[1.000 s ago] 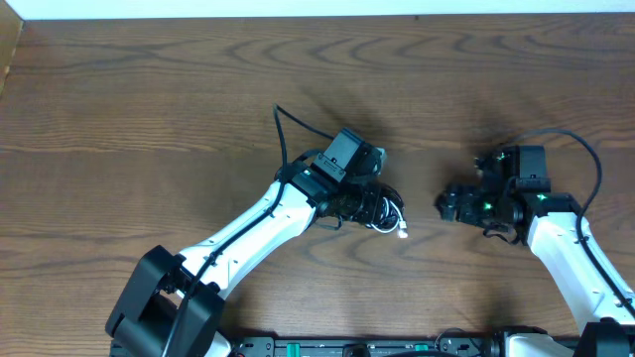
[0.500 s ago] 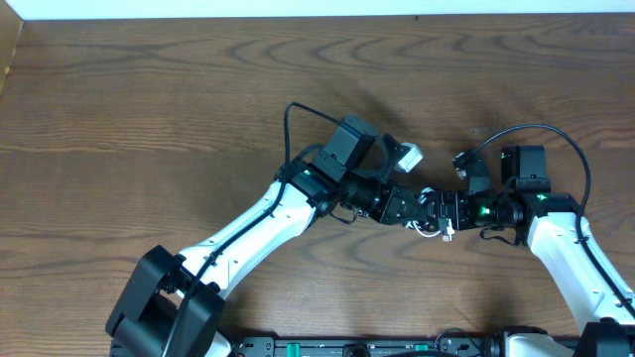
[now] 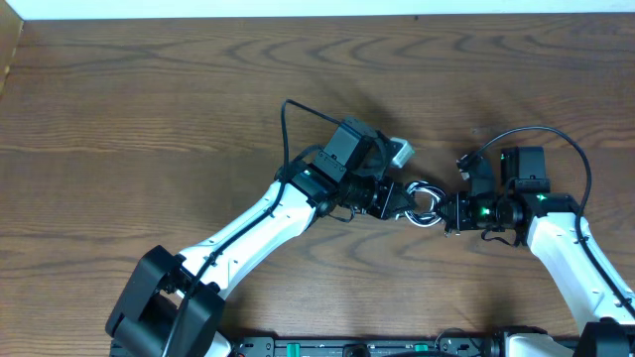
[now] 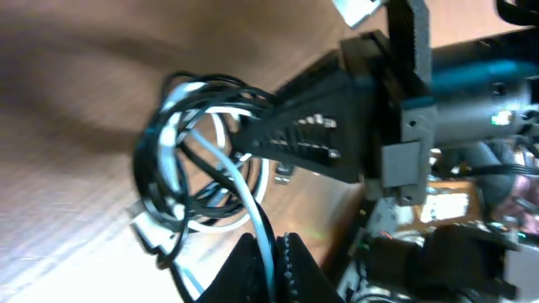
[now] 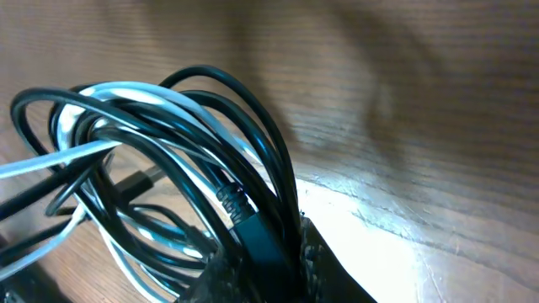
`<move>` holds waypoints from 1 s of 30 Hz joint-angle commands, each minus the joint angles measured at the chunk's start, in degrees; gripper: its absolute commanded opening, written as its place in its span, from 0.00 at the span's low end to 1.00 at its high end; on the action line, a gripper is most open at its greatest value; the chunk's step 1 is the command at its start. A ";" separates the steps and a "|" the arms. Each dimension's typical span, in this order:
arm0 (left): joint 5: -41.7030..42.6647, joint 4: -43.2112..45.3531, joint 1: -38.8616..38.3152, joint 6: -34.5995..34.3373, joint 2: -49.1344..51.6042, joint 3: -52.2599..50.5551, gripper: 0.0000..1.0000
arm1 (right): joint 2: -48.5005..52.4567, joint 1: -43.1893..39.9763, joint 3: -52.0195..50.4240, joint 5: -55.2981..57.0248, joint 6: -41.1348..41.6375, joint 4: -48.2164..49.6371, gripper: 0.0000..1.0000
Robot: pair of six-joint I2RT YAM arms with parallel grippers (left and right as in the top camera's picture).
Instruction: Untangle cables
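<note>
The cables (image 3: 423, 202), a white cord and a black cord coiled together in one tangle, hang between my two grippers just right of the table's middle. My left gripper (image 3: 405, 201) holds the tangle from the left. In the left wrist view, the left gripper (image 4: 274, 252) is shut on a white strand, and the coil (image 4: 198, 172) spreads above it. My right gripper (image 3: 443, 210) meets the tangle from the right. Seen from the right wrist, the right gripper (image 5: 271, 252) is shut on black strands and a black plug (image 5: 253, 223). A pale camera (image 3: 400, 152) sticks out behind the left wrist.
The brown wooden table (image 3: 149, 99) runs to a pale edge at the back. The arms' own thick black wires arc above each wrist, one at the left arm (image 3: 298, 124) and one at the right (image 3: 556, 134). The right gripper's body (image 4: 396, 109) fills the right part of the left wrist view.
The two grippers, apart a second ago, have met over the tangle. My right gripper was open and has closed on the black strands. The left gripper carried the cables rightward, then drew back slightly.
</note>
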 commanded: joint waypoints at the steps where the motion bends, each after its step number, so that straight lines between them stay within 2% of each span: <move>1: -3.28 0.26 0.24 -0.55 -0.39 0.55 0.08 | 0.31 0.09 -0.20 7.67 9.05 -0.72 0.09; 3: -1.70 0.76 0.85 -0.83 -0.74 0.55 0.07 | 0.31 0.09 -0.20 11.67 13.22 -1.40 0.04; 6: -0.94 1.53 2.36 -0.83 -1.75 0.55 0.08 | 0.31 0.09 -0.20 11.10 13.07 -1.36 0.03; 7: -0.94 1.62 2.89 -0.85 -2.05 0.55 0.13 | 0.31 0.09 -0.22 10.43 12.63 -1.36 0.03; 9: -0.90 1.57 3.96 -1.14 -2.38 0.55 0.43 | 0.31 0.09 -0.20 8.15 11.37 -1.31 0.03; 10: -0.90 1.53 4.44 -1.55 -2.40 0.55 0.53 | 0.31 0.09 -0.20 7.37 11.41 -1.31 0.04; 11: -0.87 1.44 4.52 -2.19 -2.40 0.55 0.56 | 0.31 0.09 -0.20 6.91 11.43 -1.31 0.03; 15: 0.15 0.59 4.20 -2.29 -2.40 0.55 0.57 | 0.31 0.09 -0.20 6.01 11.43 -1.29 0.02; 17: -0.83 -1.31 4.11 -2.23 -2.38 0.50 0.61 | 0.31 0.09 -0.20 5.97 11.43 -1.27 0.02; 20: -7.61 -4.57 4.11 -2.27 -2.38 -0.15 0.64 | 0.31 0.09 -0.20 3.56 11.39 -1.18 0.01; 24: -12.20 -5.75 4.11 -2.25 -2.38 -1.86 0.72 | 0.31 0.09 -0.20 -5.46 7.93 0.13 0.01; 27: -13.77 -6.08 4.11 -2.05 -2.12 -2.27 0.73 | 0.31 0.09 -0.20 -12.85 4.98 1.14 0.01; 30: -19.19 -6.25 4.11 -2.08 -1.66 -2.27 0.74 | 0.31 0.09 -0.20 -16.65 3.37 1.36 0.01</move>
